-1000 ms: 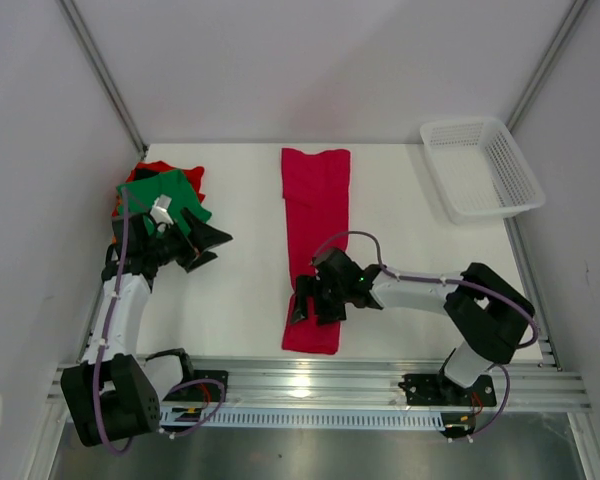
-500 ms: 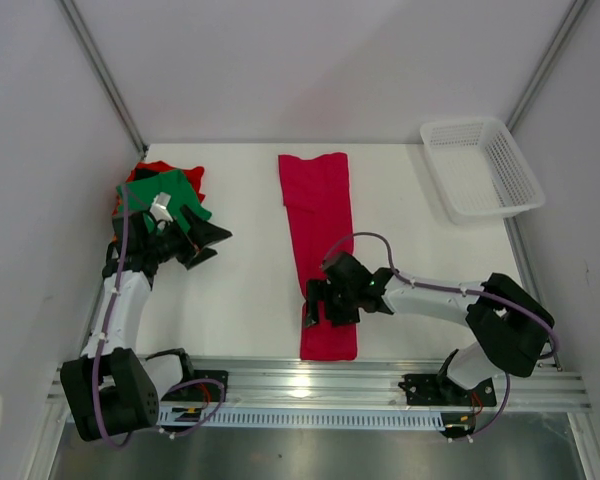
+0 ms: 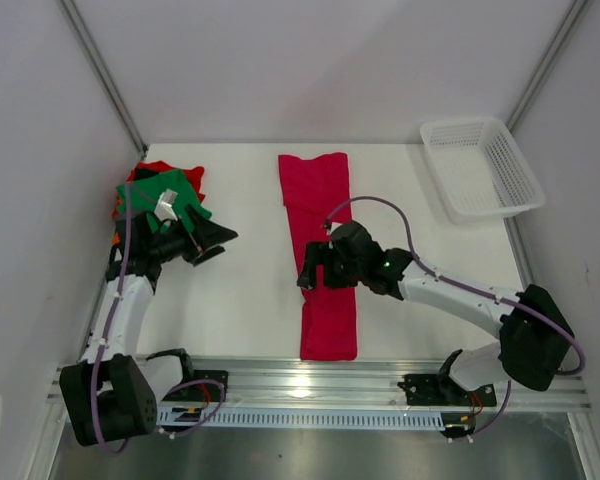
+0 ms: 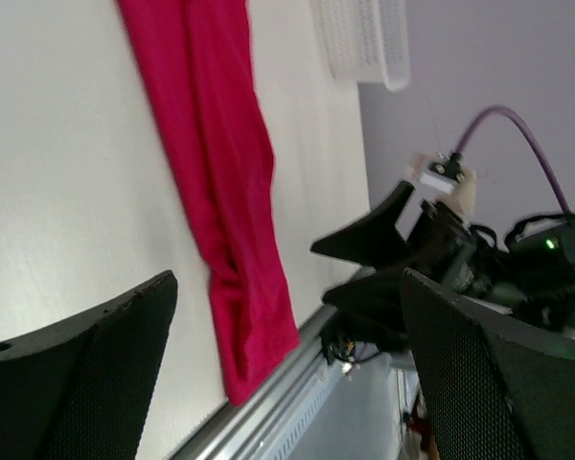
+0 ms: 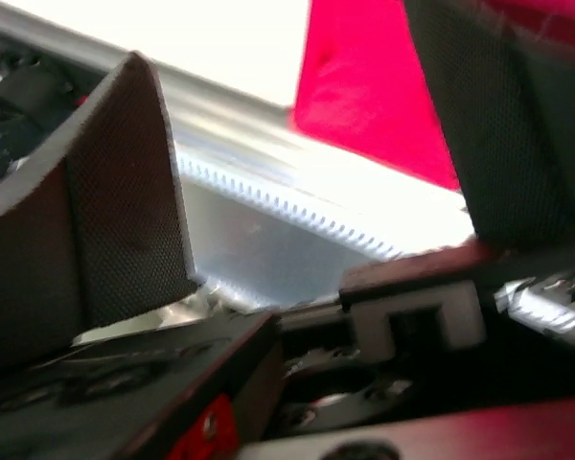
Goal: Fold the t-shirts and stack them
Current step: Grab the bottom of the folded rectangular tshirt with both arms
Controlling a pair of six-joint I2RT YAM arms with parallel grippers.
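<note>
A crimson-red t-shirt (image 3: 315, 195) lies folded into a long narrow strip down the middle of the table. It also shows in the left wrist view (image 4: 211, 144) and in the right wrist view (image 5: 364, 86). My right gripper (image 3: 308, 272) hovers over the strip's middle, at its left edge. Its jaws are wide open and hold nothing (image 5: 287, 38). A pile with a green t-shirt (image 3: 165, 195) on top of red (image 3: 160, 168) and orange cloth sits at the far left. My left gripper (image 3: 218, 243) is open and empty just right of the pile, facing the strip (image 4: 287, 287).
A white mesh basket (image 3: 480, 165) stands at the back right corner and shows in the left wrist view (image 4: 364, 38). The aluminium rail (image 3: 320, 385) runs along the near edge. Enclosure walls close in on the left, back and right.
My right gripper has moved from the strip's near end up to its middle. The strip's near end has shifted to the right. The left gripper has barely moved.
</note>
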